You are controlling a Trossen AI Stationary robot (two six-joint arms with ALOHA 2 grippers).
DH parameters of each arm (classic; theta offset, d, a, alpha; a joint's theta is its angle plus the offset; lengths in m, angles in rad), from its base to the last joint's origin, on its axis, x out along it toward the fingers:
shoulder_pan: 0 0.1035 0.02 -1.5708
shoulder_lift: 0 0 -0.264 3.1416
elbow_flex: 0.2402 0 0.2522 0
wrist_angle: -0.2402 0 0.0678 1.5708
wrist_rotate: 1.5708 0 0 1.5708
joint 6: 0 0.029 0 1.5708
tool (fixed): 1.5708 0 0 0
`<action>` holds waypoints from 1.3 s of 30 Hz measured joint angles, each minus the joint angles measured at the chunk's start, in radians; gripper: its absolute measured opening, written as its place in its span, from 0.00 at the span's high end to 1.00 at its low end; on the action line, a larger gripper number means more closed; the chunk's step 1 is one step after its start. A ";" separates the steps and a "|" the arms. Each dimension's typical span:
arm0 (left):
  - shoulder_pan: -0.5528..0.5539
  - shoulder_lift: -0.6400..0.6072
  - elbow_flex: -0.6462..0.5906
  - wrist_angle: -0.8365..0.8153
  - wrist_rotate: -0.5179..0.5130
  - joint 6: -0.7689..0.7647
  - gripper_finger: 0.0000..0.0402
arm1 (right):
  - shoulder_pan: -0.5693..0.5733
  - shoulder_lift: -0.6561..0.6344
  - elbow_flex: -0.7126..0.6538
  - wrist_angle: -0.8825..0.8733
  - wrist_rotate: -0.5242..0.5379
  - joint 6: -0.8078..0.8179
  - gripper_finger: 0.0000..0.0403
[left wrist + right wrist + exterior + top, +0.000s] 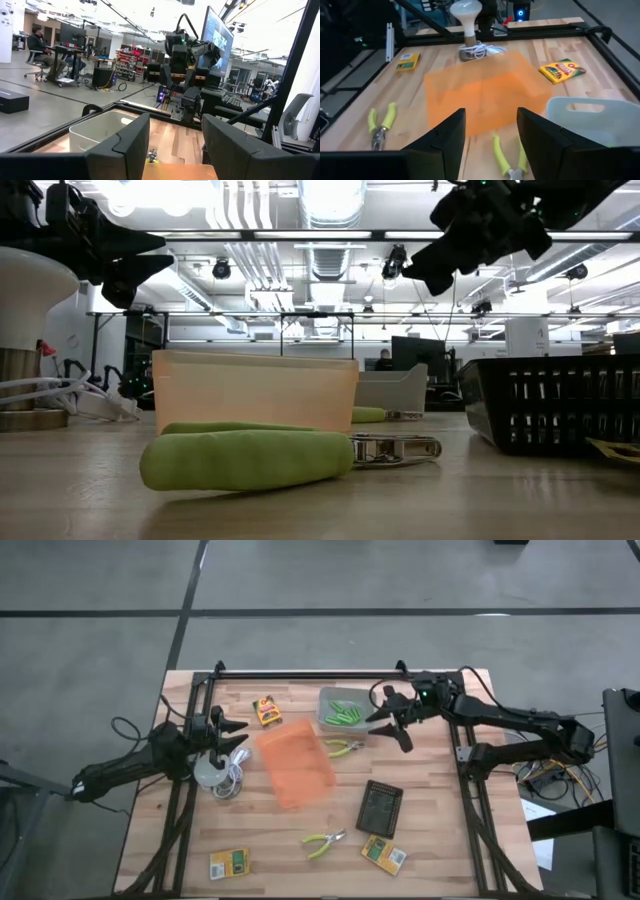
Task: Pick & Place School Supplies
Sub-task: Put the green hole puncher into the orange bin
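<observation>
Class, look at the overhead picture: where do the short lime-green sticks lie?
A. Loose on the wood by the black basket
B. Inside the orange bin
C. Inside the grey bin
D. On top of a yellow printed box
C: the lime-green sticks lie inside the grey bin at the far side of the table, next to the orange bin, which holds none of them.
</observation>
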 joint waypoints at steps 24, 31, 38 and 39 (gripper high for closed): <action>0.000 0.000 0.000 0.000 0.000 0.000 0.53 | 0.085 0.007 -0.157 0.038 0.000 -0.028 0.53; 0.000 0.000 0.000 0.000 0.000 0.000 0.53 | 0.099 0.007 -0.271 0.328 0.066 0.044 0.52; 0.000 0.000 0.000 0.000 0.000 0.000 0.53 | 0.099 0.009 -0.316 0.423 0.222 0.043 0.49; 0.000 0.000 0.000 0.000 0.000 0.000 0.53 | 0.099 0.017 -0.314 0.423 0.233 0.044 0.48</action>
